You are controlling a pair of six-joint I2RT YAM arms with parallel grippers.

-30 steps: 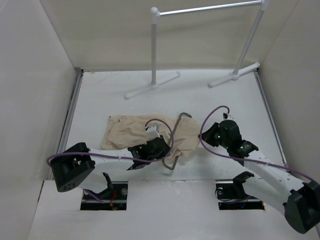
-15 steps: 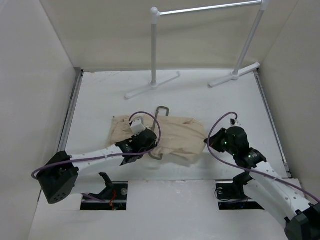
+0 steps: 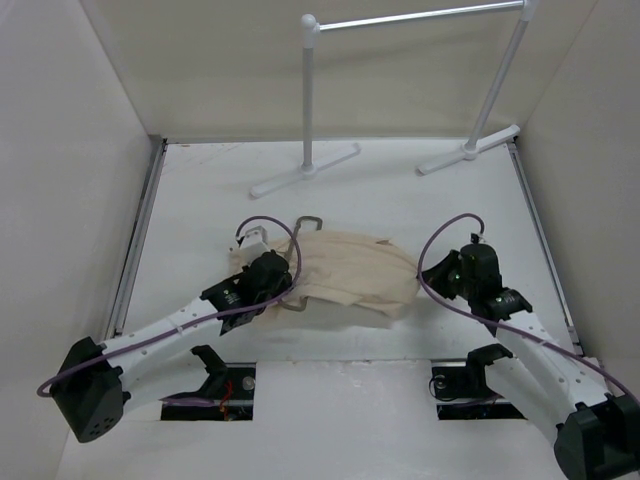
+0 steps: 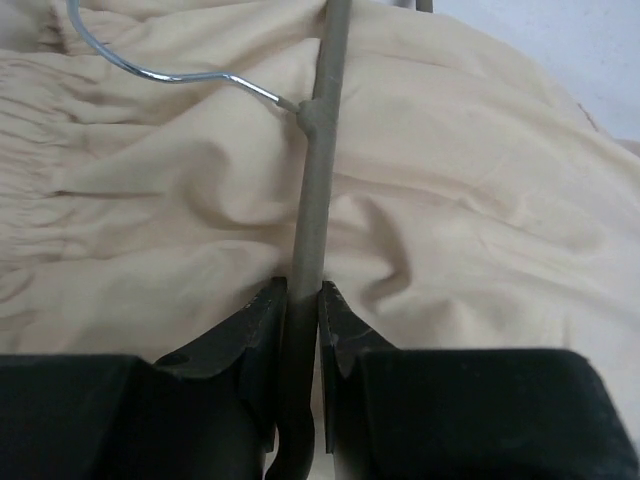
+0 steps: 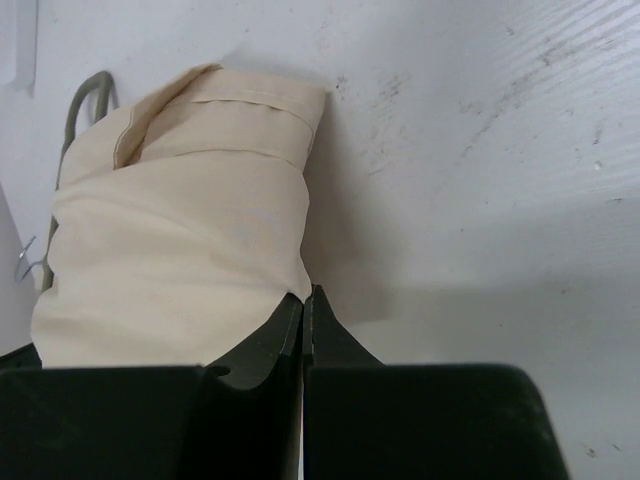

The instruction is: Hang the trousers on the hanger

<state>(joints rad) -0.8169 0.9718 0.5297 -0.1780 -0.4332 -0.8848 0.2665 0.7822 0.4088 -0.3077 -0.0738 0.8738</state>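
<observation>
While working at the middle of the white surface (image 3: pixel 190 200), pinches the straight bar of the thin grey-brown clothes hanger (image 4: pixel 318 170) with the left fingers (image 4: pixel 280 305), closed to a narrow slot filled by that bar alone. Grips the bar short of its junction with the silver wire hook (image 4: pixel 180 77), probably to steer the whole frame like a handle.

Holds the hanger flat against the soft, wrinkled beige cotton cargo trousers (image 3: pixel 355 268), with one rounded corner poking out past the far edge of the cloth and another past the near edge in the overhead view. Shows the gripped bar on top of the cloth in the left wrist view. Hides the rest of the frame under or inside the bundle, so cannot tell how far threaded through.

Has the trousers bunched between the two arms, well short of the white tubular garment rack (image 3: pixel 308 100) at the back.

Presses the right fingers (image 5: pixel 297 318) fully together at the right-hand end of the folded cloth, touching it. Cannot tell whether pinching a thin fold or merely resting against it. Seems placed there to anchor that end while working the hanger from the other side.

Judged from this: draping under way, not yet tidy or finished.
</observation>
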